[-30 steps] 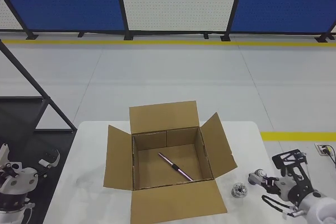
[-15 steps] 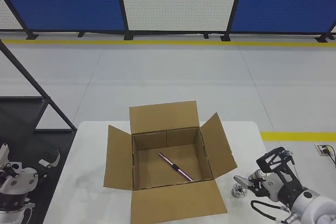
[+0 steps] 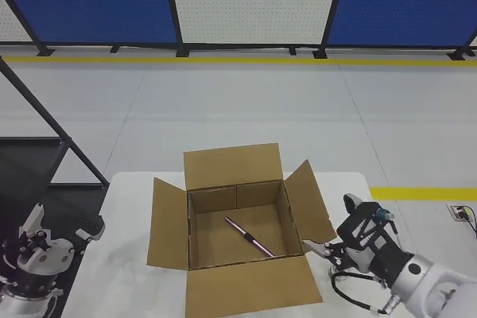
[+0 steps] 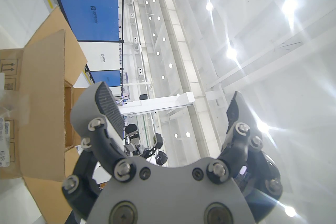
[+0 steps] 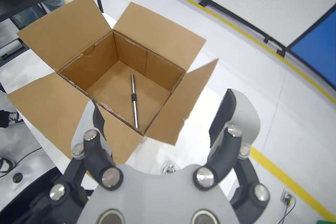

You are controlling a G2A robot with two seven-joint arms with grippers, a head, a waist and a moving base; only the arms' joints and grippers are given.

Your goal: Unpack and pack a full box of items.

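Open box (image 3: 230, 165) at table (image 3: 127, 208) centre; left hand (image 4: 170, 93) and right hand (image 5: 161, 105) spread wide, empty.
The rod (image 3: 249, 236) is laid flat on the box floor, axis aimed at the table's near-right corner; the right flap (image 3: 310, 203) is interposed before the right hand.

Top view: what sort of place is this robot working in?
Most likely a large indoor test hall or workshop, not a home: blue and white partition panels fence off the floor, a yellow line marks it, and the left wrist view shows a high ceiling with rows of lights.
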